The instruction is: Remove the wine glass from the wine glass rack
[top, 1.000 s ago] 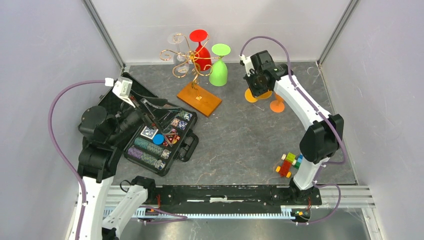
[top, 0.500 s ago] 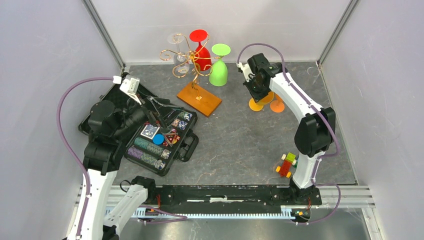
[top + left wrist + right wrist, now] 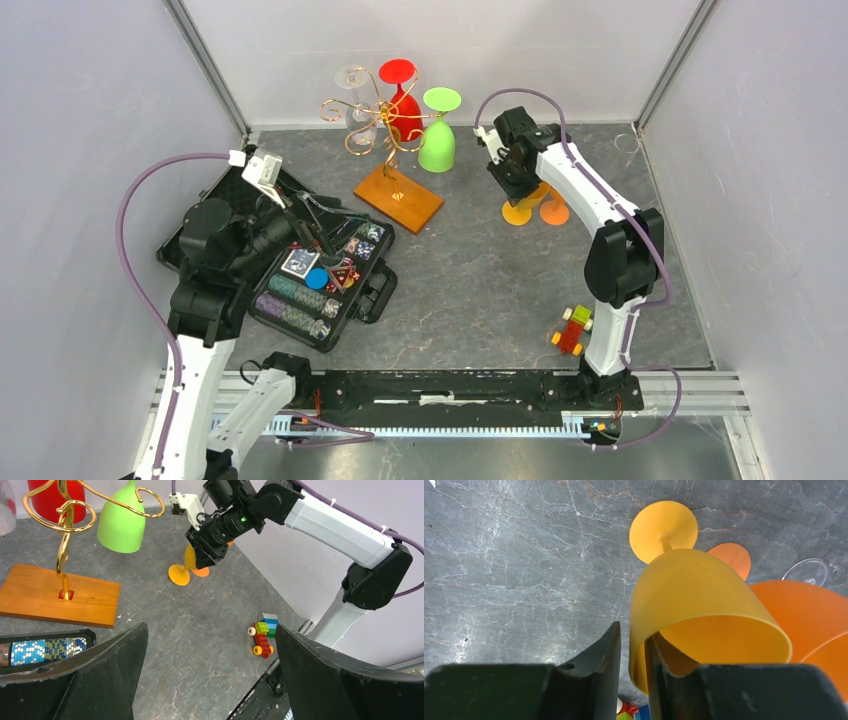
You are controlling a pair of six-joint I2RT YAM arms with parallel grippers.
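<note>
Wine glasses: five sure. Three hang foot-up on the gold wire wine glass rack [image 3: 398, 198] with its orange-brown wooden base: clear [image 3: 352, 78], red [image 3: 403, 110], green [image 3: 437, 145]. Off the rack, feet on the bench: yellow plastic wine glass [image 3: 694, 600], with the orange one [image 3: 809, 615] just beside it.

Right jaws slightly apart, straddling the yellow rim, outer one just clear of the wall. Left jaws wide apart, empty, above the black poker chip case [image 3: 310, 290].

Grey stone-look bench [image 3: 470, 270], pale walls. One toy brick cluster [image 3: 575, 328]. A faint clear ring [image 3: 806, 570] beyond the orange glass: unidentifiable.
</note>
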